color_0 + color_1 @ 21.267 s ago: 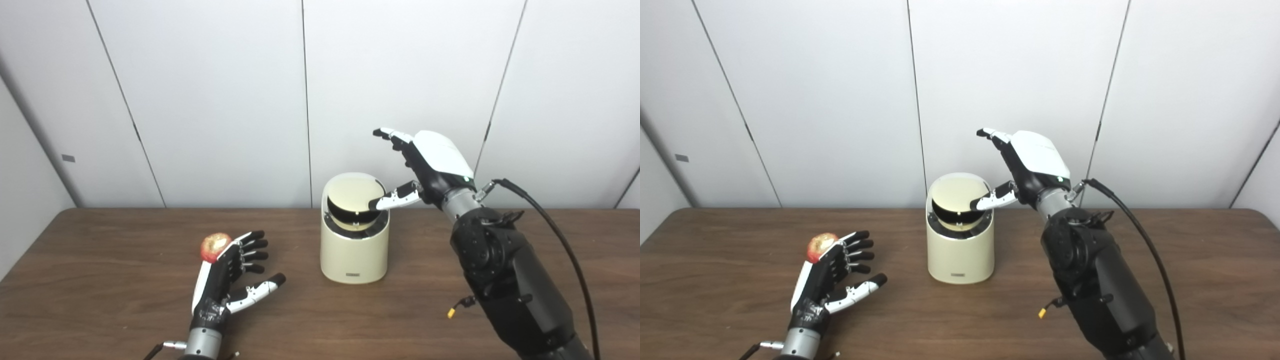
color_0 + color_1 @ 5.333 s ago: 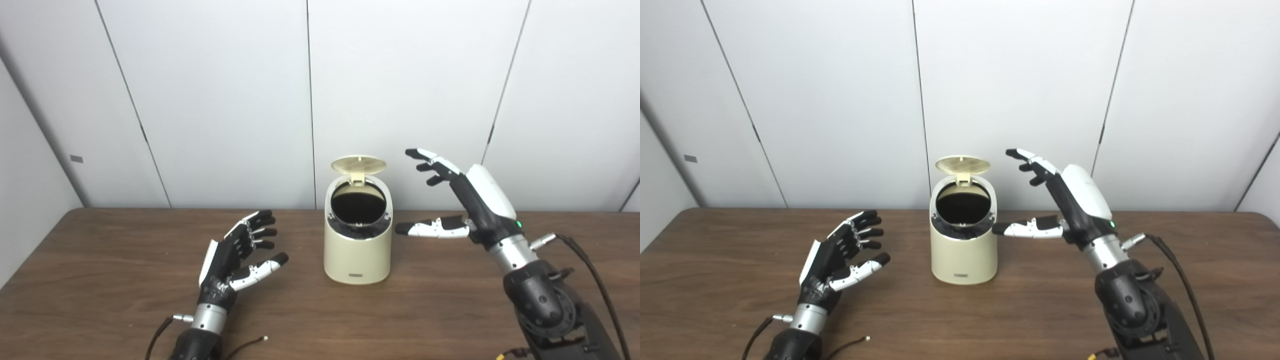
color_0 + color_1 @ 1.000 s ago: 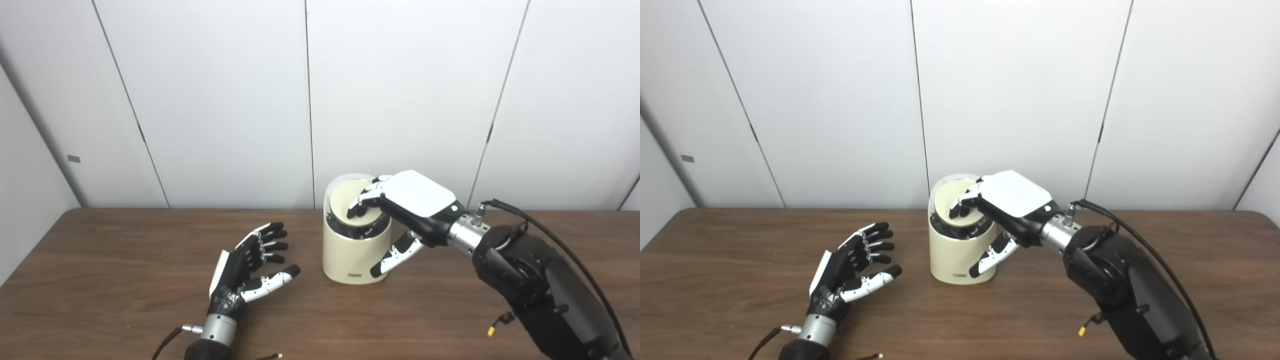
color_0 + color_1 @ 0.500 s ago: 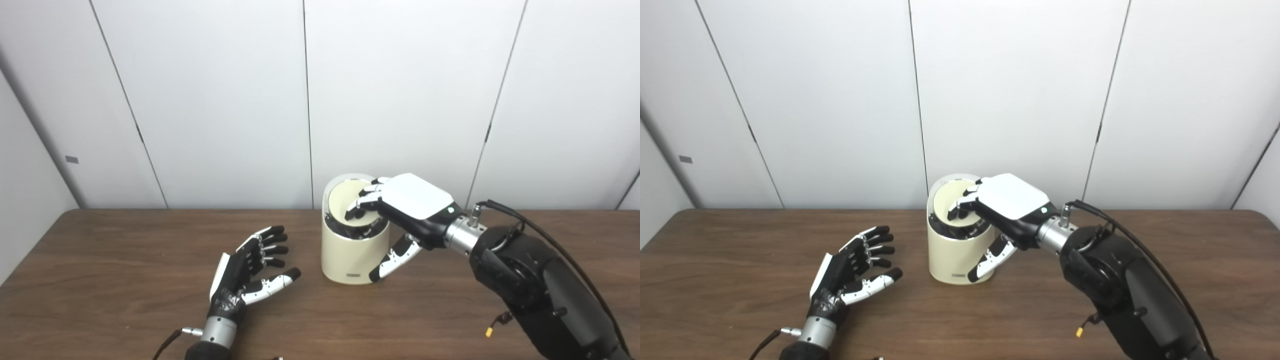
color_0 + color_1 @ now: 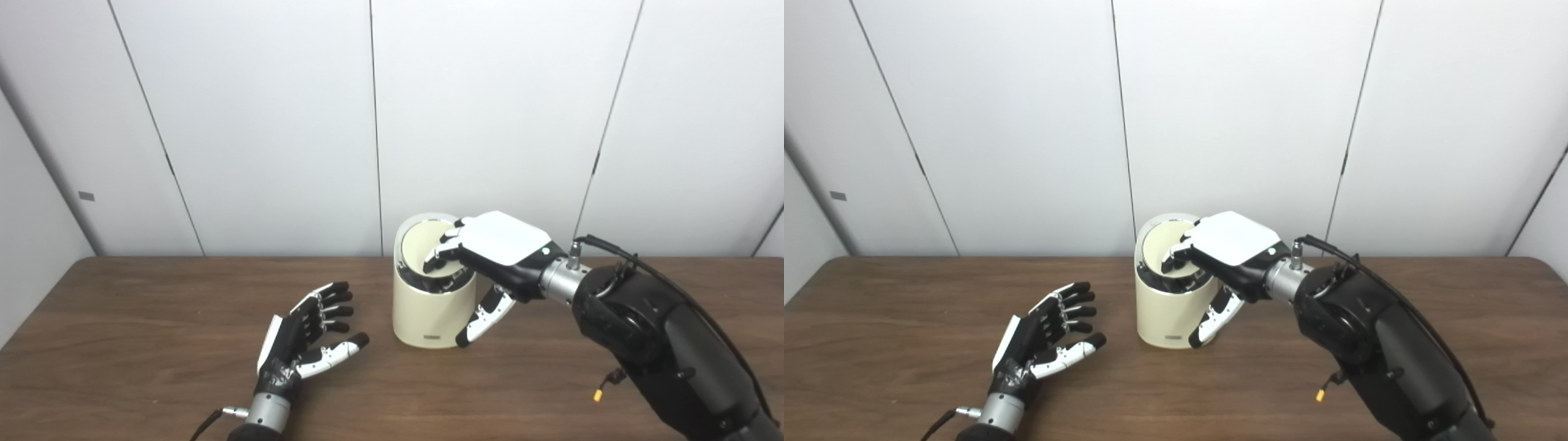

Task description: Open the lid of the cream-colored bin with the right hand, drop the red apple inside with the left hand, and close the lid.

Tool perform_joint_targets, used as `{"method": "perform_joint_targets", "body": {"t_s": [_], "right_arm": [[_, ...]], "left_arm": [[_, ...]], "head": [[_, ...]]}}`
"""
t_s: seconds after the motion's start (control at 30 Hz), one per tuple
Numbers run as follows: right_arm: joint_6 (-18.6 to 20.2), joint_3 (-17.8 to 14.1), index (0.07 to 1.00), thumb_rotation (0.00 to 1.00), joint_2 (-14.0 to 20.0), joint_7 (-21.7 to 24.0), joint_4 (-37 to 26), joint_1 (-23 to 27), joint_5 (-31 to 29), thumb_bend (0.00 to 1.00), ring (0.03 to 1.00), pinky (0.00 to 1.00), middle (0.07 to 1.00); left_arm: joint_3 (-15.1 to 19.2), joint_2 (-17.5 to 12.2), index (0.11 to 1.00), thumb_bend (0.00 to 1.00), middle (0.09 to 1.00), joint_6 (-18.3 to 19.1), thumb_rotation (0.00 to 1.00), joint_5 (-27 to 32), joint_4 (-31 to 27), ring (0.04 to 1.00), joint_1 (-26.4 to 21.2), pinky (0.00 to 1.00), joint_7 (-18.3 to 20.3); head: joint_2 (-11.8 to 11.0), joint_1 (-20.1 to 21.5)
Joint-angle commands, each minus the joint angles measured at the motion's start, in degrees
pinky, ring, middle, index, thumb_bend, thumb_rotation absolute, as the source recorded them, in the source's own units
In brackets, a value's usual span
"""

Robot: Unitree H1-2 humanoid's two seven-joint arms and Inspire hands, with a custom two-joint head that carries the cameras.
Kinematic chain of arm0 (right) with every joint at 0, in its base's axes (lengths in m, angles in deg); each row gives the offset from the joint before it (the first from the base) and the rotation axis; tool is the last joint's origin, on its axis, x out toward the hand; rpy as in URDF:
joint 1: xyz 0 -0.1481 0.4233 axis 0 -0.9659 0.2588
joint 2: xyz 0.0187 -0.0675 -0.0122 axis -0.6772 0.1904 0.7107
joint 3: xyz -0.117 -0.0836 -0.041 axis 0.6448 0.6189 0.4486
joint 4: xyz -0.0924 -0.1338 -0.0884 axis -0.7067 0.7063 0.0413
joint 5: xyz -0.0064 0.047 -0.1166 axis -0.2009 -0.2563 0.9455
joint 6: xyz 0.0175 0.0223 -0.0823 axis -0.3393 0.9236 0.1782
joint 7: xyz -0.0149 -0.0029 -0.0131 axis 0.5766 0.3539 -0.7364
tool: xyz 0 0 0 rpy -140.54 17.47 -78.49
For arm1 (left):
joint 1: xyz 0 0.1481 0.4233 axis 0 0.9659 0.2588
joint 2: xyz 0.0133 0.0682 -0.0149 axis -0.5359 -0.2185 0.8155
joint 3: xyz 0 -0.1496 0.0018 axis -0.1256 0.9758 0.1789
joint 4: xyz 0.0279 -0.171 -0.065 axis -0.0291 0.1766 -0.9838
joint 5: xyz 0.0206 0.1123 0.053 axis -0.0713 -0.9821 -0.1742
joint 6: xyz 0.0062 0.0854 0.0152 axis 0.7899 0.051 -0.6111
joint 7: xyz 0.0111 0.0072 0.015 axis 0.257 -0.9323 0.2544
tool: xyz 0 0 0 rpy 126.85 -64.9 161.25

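Two hands are in view, and we describe them from left to right. We see the left hand [image 5: 304, 338] low over the wooden table [image 5: 122, 343], palm turned up and inward, its fingers [image 5: 331, 299] spread apart and its thumb held away from them; it holds nothing. Well to the right of this hand, and slightly farther back, the cream-colored bin [image 5: 433, 300] stands upright on the table. We find its lid [image 5: 424, 246] lowered into the slanted top opening, with a dark crescent of the rim showing along the lid's near edge, so we cannot tell whether it is fully seated. The right hand [image 5: 490, 257] lies over the right side of the bin's top, its white back facing up. Its fingertips [image 5: 436, 257] curl down onto the lid and touch it, while its thumb [image 5: 484, 315] hangs down beside the bin's right wall, close to the base. We read this hand as partly curled and pressing on the lid without gripping anything. The right forearm extends from the hand toward the lower right edge, with a black cable [image 5: 618, 248] arching above the wrist. We cannot see the red apple in either view; with the lid down over the opening, the bin's interior is hidden from us.
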State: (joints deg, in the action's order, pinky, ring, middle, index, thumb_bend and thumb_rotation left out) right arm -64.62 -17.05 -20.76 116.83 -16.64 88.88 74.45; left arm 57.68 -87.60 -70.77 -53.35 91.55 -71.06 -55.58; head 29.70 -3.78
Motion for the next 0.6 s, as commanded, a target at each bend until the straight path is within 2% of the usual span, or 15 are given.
{"method": "perform_joint_targets", "body": {"t_s": [0.0,0.23,0.57], "right_arm": [[1.25,1.11,0.746,0.42,1.6,4.66,-0.14,0.6,-0.12,0.75,0.875,0.95,0.738],[3.3,2.13,0.747,0.45,2.07,8.9,-0.49,1.62,-0.92,0.73,0.882,0.94,0.745],[4.64,2.9,0.746,0.45,2.72,10.59,-0.47,2.35,-2.4,0.74,0.878,0.92,0.749]], "left_arm": [[-0.16,0.07,0.793,0.7,0.776,-1.09,0.07,-0.09,-1.3,0.713,-0.62,0.62,-0.51],[0.0,0.17,0.788,0.71,0.765,-1.57,0.06,0.15,-1.07,0.705,-0.81,0.61,-0.56],[0.03,0.06,0.784,0.71,0.761,-1.55,0.07,0.32,-0.85,0.698,-0.9,0.61,-0.38]], "head": [[0.01,-0.01],[0.19,-0.14],[0.16,-0.01]]}}
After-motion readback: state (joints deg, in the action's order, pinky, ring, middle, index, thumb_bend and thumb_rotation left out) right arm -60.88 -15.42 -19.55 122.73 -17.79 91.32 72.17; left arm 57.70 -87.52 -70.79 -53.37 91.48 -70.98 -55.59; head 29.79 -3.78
